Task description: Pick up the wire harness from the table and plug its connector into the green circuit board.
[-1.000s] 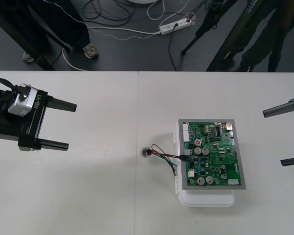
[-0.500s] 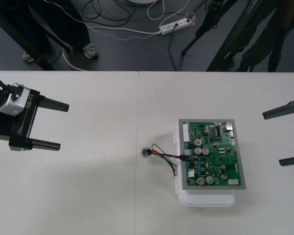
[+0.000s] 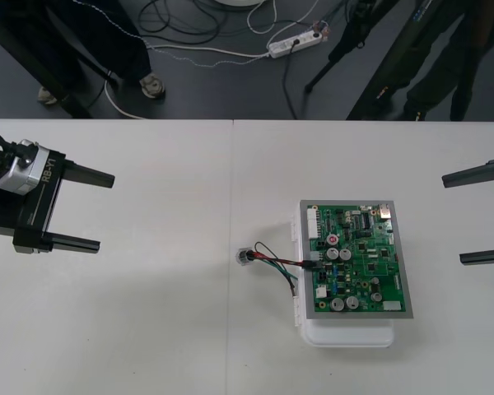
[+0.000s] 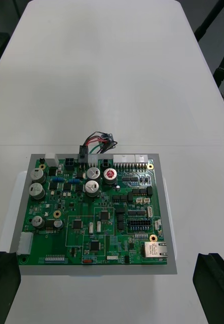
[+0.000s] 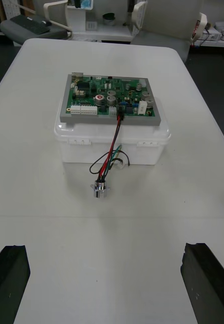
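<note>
Looking down in the front view: the left gripper (image 3: pixel 105 212) hovers over the table's (image 3: pixel 148 329) left side, its two black fingers spread wide with nothing between them. The right gripper (image 3: pixel 453 219) stands at the right edge, equally wide apart and empty. Both are well apart from the green circuit board (image 3: pixel 358 259), which sits on its white base (image 3: pixel 350 333) right of centre. The wire harness (image 3: pixel 276 262) runs from the board's left edge out onto the table. Its black plug (image 3: pixel 310 264) is at the board edge, and the round metal socket (image 3: pixel 244 257) rests on the table just left of the base.

Right wrist view: the fingers (image 4: pixel 3 283) stand at the two corners, a wide gap, nothing held. The board (image 4: pixel 97 212) lies ahead of them. On its far edge the plug (image 4: pixel 83 152) sits in a connector, with red, black and green wires (image 4: pixel 97 139) looping beyond.

Left wrist view: the fingers (image 5: pixel 8 278) are again far apart and empty. The socket (image 5: pixel 99 190) stands on the table between gripper and base (image 5: pixel 112 144), touching neither. The wires (image 5: pixel 112 152) climb the base's side to the plug (image 5: pixel 118 117), seated at the board's (image 5: pixel 109 98) near edge.
</note>
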